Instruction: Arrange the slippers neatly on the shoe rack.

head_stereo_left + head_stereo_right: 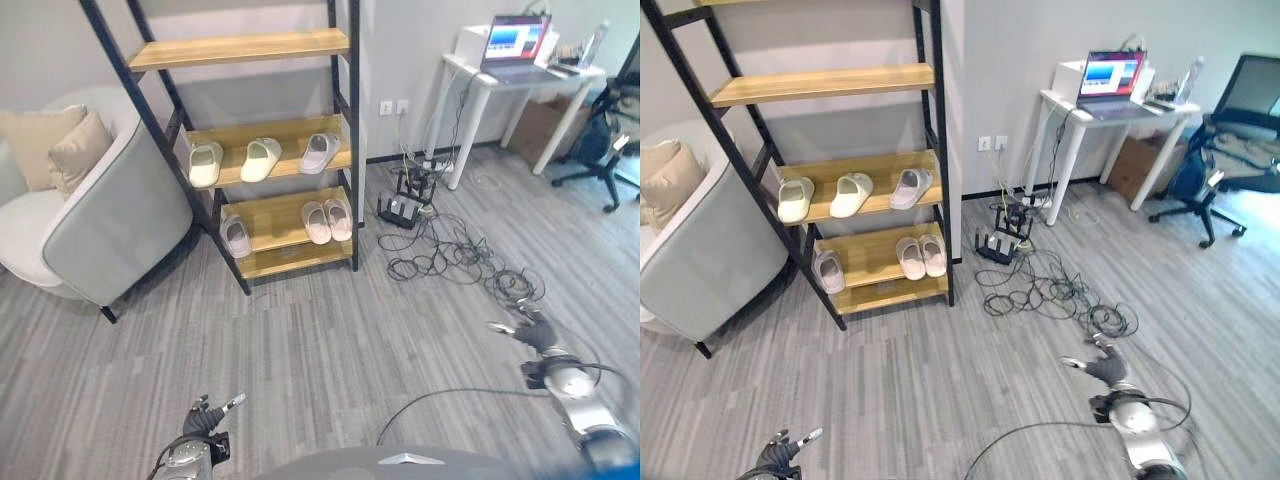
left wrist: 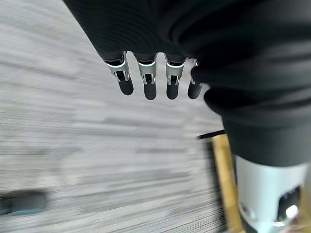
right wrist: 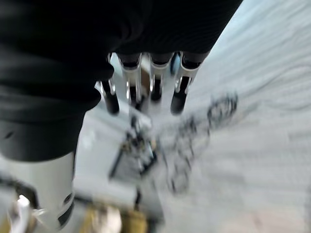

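You are facing open floor (image 1: 300,350) before the shoe rack (image 1: 250,150). An armchair (image 1: 100,220) is standing just beside its left side, and tangled cables (image 1: 450,260) are lying on its right, near the right hand (image 1: 535,330).

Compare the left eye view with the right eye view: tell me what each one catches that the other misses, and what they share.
The left eye view alone takes in most of the grey armchair with its two beige cushions. The right eye view alone shows most of a black office chair at the far right edge. Both show the shoe rack with three slippers on its middle shelf and three on its bottom shelf, the white desk with a laptop, the cable tangle, and the left hand and right hand, both open and empty.
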Tool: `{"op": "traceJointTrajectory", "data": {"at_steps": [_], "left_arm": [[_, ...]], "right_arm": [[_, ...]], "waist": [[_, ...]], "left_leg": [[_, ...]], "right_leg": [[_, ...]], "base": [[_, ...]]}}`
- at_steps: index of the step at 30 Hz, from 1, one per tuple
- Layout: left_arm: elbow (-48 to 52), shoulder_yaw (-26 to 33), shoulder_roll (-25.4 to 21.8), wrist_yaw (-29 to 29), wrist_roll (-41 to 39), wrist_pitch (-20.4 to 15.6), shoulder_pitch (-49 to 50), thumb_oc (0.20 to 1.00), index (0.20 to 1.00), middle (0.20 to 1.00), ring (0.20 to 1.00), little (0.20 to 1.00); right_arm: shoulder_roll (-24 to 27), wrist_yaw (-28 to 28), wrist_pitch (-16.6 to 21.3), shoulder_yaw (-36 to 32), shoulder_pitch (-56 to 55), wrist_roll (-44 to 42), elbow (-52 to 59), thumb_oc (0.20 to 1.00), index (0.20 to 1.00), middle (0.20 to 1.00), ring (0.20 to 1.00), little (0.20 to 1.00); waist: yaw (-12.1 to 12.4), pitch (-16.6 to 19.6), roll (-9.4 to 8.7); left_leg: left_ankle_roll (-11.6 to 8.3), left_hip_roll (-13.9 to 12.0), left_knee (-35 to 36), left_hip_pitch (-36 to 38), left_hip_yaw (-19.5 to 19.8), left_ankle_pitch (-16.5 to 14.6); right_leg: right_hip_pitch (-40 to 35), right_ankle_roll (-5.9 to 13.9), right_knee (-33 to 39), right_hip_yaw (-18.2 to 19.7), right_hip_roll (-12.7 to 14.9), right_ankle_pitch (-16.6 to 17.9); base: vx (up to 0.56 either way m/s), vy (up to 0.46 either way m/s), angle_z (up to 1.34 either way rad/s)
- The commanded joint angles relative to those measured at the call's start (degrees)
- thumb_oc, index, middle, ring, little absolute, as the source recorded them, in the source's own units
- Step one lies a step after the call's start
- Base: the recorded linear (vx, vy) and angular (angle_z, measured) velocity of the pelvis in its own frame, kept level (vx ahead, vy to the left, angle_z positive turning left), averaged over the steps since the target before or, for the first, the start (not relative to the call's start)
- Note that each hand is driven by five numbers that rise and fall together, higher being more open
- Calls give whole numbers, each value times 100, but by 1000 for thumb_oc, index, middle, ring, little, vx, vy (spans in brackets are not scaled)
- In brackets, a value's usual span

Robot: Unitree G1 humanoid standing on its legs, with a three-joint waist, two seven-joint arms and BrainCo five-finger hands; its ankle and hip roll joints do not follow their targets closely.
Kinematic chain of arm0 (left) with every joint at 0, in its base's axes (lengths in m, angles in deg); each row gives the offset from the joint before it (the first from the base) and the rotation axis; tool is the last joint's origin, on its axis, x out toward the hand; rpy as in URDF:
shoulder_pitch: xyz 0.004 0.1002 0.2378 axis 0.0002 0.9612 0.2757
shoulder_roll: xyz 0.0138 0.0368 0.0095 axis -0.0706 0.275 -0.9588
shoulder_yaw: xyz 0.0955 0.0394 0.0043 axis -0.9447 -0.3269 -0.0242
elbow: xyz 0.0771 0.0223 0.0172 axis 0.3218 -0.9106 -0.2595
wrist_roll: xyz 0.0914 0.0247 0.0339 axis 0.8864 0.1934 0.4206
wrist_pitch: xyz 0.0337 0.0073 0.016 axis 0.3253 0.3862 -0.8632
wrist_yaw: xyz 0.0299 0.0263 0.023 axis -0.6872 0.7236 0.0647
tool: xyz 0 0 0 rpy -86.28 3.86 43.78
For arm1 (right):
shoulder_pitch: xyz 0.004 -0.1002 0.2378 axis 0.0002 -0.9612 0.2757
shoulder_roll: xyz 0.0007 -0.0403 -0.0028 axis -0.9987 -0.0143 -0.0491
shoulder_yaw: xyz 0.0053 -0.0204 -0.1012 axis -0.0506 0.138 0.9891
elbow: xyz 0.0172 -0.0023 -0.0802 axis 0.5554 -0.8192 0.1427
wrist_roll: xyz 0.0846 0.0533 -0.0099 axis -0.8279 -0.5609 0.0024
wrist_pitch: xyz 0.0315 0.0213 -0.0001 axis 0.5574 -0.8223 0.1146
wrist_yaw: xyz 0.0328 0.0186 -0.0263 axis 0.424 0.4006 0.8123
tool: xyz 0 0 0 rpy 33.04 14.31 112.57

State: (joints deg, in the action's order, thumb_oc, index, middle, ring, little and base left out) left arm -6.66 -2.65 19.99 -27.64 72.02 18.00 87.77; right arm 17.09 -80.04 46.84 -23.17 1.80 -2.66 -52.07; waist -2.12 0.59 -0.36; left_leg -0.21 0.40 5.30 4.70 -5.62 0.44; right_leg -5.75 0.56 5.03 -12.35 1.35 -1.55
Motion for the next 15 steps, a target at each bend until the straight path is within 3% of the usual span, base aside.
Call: {"op": "traceJointTrajectory", "data": {"at_steps": [1,11,15], "left_arm": [[-375,54,96,-22,311,33,-293,1000,1000,1000,1000,1000],[-421,45,218,5,173,24,-249,1000,1000,1000,1000,1000],[-351,-51,282,9,183,21,-283,1000,1000,1000,1000,1000]], "right_arm": [[-141,63,51,310,45,-147,-135,1000,1000,1000,1000,1000],[-160,-246,-36,345,282,143,-461,1000,1000,1000,1000,1000],[-371,-374,28,234,290,-168,-405,1000,1000,1000,1000,1000]], "waist": [[117,-148,94],[295,-144,-17],[308,-150,-28]], "left_leg": [[-294,-320,-30,-24,-68,-208],[-253,-254,-30,-83,127,-244],[-246,-252,-30,-45,143,-266]], "right_leg": [[-54,699,-3,-285,530,17],[-61,687,-3,-322,545,6],[-83,689,-3,-327,539,-6]], "base": [[10,0,20],[11,3,12],[0,0,0]]}}
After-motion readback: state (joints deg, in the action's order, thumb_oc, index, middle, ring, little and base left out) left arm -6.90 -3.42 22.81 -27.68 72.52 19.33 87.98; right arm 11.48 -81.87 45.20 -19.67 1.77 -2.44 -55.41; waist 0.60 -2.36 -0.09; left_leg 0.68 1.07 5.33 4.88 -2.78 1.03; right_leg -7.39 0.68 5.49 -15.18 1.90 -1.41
